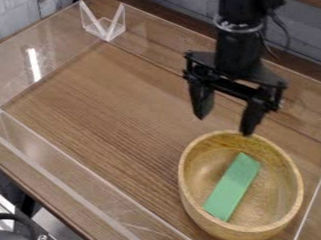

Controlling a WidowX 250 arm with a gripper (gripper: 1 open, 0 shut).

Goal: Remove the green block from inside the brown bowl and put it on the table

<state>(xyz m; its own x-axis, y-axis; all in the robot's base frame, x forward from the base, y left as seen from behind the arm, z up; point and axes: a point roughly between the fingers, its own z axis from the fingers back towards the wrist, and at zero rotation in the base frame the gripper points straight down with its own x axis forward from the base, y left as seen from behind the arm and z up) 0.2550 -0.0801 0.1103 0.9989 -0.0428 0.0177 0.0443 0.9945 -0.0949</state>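
Hovering over the worktop by the brown bowl's far rim, the fingers are spread wide, gripping nothing. The green block lies inside the bowl.

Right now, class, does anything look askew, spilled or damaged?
Nothing stands out: the green block lies inside the upright wooden bowl, no spill or damage shows, and the open jaws hang above the bowl's far side.
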